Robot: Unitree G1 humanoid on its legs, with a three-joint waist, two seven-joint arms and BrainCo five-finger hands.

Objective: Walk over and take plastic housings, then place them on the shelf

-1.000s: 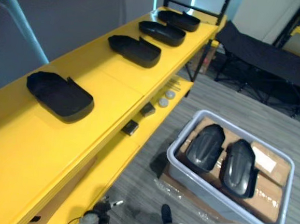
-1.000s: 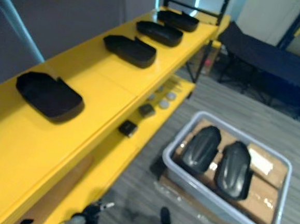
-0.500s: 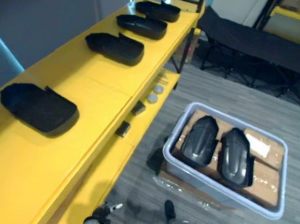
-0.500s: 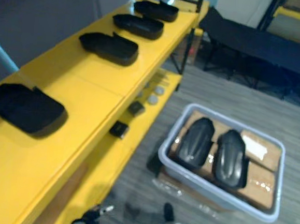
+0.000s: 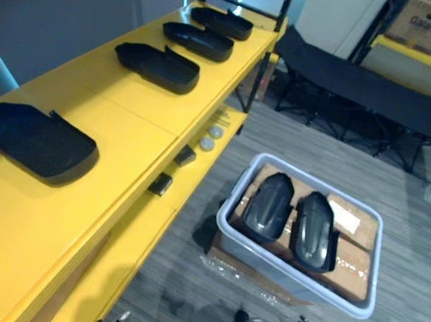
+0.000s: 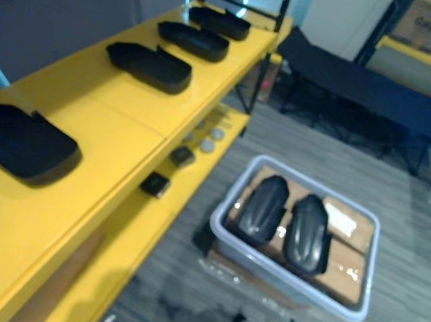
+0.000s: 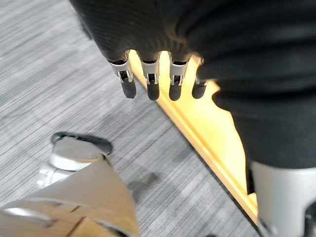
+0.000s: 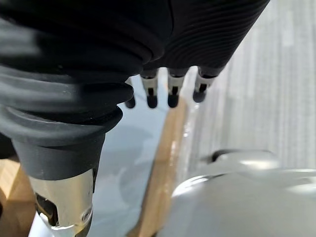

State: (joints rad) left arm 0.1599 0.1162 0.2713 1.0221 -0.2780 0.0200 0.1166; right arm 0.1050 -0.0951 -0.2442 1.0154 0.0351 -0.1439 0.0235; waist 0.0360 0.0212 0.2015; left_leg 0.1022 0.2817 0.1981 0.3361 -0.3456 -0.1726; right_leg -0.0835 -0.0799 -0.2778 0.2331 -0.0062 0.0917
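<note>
Plastic housings [image 5: 271, 208] in the bin [image 5: 281, 274] look light, stiff, slick; best gripped across their edges. Left hand [image 7: 150, 79] and right hand [image 8: 170, 89] hang loose-fingered, empty.

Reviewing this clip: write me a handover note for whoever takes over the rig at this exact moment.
Left hand: open, empty, beside the yellow shelf.
Right hand: open, empty.
Four housings lie in a row on the shelf top.
Two housings lie side by side in the grey bin on the floor.
Left to do: take those two and place them on the shelf.
</note>
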